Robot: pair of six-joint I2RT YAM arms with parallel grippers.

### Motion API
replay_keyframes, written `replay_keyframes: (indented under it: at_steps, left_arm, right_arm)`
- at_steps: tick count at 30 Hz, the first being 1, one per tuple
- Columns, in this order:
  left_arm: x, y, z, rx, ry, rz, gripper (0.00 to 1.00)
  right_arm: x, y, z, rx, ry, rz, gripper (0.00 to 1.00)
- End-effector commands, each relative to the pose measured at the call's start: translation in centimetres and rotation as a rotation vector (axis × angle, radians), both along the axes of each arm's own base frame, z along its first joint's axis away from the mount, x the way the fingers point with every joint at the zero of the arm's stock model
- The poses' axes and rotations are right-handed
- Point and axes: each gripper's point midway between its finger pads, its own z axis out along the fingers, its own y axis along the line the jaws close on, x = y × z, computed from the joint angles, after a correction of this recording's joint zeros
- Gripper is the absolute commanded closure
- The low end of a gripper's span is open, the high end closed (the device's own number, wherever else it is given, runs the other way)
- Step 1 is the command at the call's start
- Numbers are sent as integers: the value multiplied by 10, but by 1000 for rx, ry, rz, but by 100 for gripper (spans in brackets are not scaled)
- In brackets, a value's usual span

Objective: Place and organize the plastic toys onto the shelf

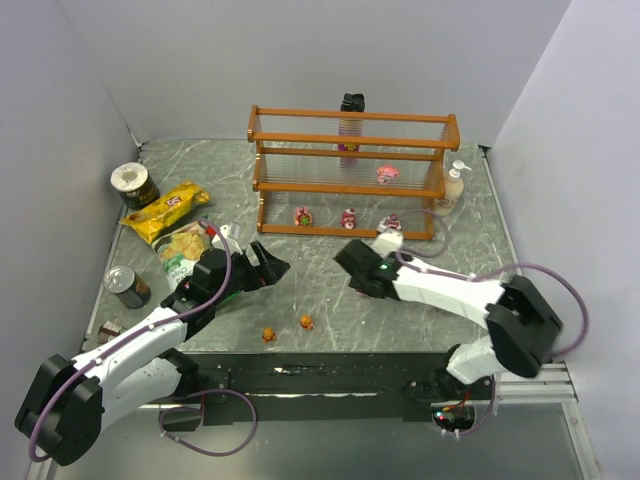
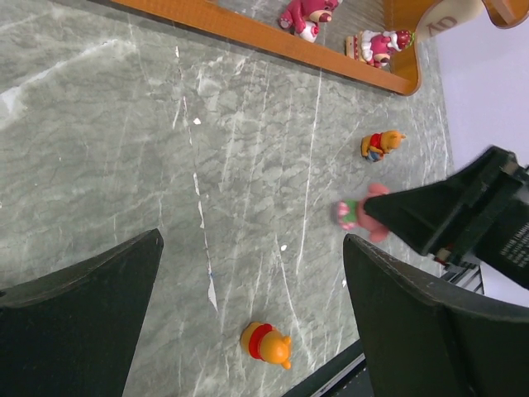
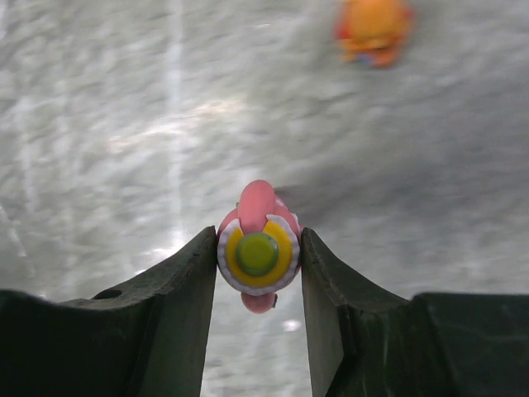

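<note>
The shelf [image 1: 350, 170] stands at the back of the table, with several pink toys on its tiers, such as one on the bottom tier [image 1: 303, 215]. Two orange toys [image 1: 269, 335] [image 1: 306, 322] lie near the front edge. My right gripper [image 1: 352, 260] is shut on a pink toy with a yellow and green disc [image 3: 258, 248], held just above the table. My left gripper [image 1: 272, 265] is open and empty, hovering over bare table. The left wrist view also shows a third orange toy [image 2: 381, 144] and the held pink toy [image 2: 357, 213].
Two chip bags [image 1: 165, 212] [image 1: 185, 248] and three cans [image 1: 134, 183] [image 1: 127, 286] [image 1: 108, 330] sit at the left. One pump bottle stands by the shelf's right end. A black object [image 1: 352, 102] is behind the shelf.
</note>
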Motion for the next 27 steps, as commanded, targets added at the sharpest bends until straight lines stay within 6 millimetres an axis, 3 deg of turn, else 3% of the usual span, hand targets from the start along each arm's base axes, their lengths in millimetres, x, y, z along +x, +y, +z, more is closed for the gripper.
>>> replay_keyframes:
  at_steps: [1,7,13,16,21,27]
  left_arm:
    - [5,4,7,-13,-23,28,4]
    - [5,4,3,-6,-15,33,4]
    - [6,4,3,-2,-12,32,4]
    - [7,4,3,-2,-16,33,4]
    - [7,5,3,1,-18,38,4]
    - [7,6,2,5,-19,45,4]
  right_arm:
    - [24,34,14,-13,-52,-31,80]
    - [38,59,2,-37,-30,19,77]
    - [41,66,-5,-69,-22,58,70]
    - [42,67,-3,-53,-39,71,60]
    - [46,72,11,-10,-97,106,28]
    - [49,73,43,35,-198,180,17]
